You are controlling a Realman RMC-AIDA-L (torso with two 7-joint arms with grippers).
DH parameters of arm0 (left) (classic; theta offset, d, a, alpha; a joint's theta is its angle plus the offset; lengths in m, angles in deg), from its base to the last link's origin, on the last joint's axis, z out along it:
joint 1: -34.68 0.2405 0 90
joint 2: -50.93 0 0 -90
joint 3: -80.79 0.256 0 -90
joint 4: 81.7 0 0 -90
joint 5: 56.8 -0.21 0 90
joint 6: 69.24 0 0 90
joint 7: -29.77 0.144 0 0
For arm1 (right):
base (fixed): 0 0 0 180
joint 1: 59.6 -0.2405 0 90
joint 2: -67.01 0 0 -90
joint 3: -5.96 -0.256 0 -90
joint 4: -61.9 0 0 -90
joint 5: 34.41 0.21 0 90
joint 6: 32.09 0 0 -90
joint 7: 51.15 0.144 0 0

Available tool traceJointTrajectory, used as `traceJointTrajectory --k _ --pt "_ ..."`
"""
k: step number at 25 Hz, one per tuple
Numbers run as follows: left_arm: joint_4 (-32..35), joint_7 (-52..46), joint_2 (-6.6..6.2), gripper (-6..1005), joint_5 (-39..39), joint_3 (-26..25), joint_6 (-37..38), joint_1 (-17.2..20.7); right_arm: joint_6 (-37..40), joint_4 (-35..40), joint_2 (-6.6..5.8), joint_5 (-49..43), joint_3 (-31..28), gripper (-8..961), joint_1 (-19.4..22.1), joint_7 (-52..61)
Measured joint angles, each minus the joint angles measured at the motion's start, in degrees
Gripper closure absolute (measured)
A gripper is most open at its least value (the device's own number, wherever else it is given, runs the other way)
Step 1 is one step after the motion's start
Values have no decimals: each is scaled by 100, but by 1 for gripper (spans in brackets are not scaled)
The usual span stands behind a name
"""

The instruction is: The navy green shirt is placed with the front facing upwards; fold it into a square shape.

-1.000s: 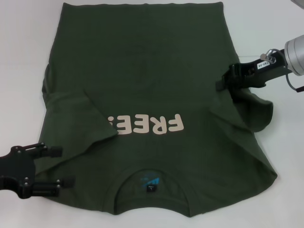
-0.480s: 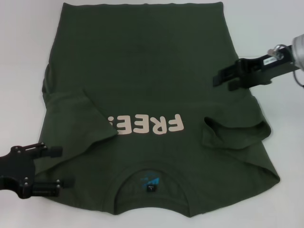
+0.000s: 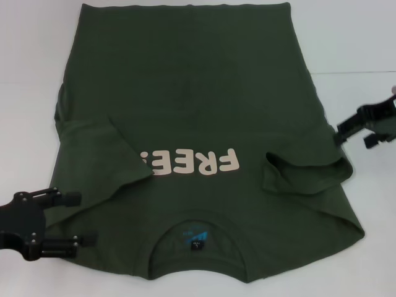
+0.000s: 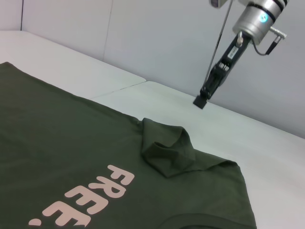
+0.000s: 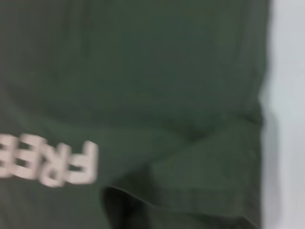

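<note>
The navy green shirt point(image 3: 185, 93) lies flat on the white table, front up, with cream "FREE!" lettering point(image 3: 198, 162) and the collar with blue label point(image 3: 193, 235) nearest me. Its left sleeve point(image 3: 105, 154) and right sleeve point(image 3: 303, 173) are both folded inward onto the body. My left gripper point(image 3: 80, 218) is open and empty at the shirt's near left corner. My right gripper point(image 3: 352, 136) is open and empty, off the shirt's right edge; it also shows in the left wrist view point(image 4: 201, 100). The right wrist view shows the shirt point(image 5: 143, 71) and the folded sleeve.
The white table point(image 3: 359, 49) has bare surface to the right and left of the shirt. A seam line point(image 3: 356, 73) crosses the table at the right. A grey wall point(image 4: 157, 38) stands behind the table.
My right gripper let go of the right sleeve, which now lies folded on the shirt. The gripper has moved right and away, off the shirt. The left arm has not moved.
</note>
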State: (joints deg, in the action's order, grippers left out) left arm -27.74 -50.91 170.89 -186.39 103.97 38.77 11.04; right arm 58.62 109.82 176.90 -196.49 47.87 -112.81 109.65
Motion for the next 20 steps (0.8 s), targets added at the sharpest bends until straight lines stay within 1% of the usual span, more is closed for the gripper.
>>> traceJointTrajectory --k 1,2,6,13,17,20 --pt "0 0 0 152 0 0 0 0 -104 -12 48 -235 234 208 -2 122" --pt "0 0 0 152 -2 -3 4 0 -104 -12 48 -235 234 210 -2 122" --pt "0 0 0 153 0 2 1 14 -340 -14 146 -403 505 213 40 253" --pt "0 0 0 155 7 2 -4 18 -936 -161 297 -428 512 214 122 272" --pt "0 0 -1 157 16 -3 -20 17 -1382 -533 341 -432 493 215 137 278" --pt "0 0 0 157 18 -6 -22 8 -1677 -769 351 -434 493 216 145 280"
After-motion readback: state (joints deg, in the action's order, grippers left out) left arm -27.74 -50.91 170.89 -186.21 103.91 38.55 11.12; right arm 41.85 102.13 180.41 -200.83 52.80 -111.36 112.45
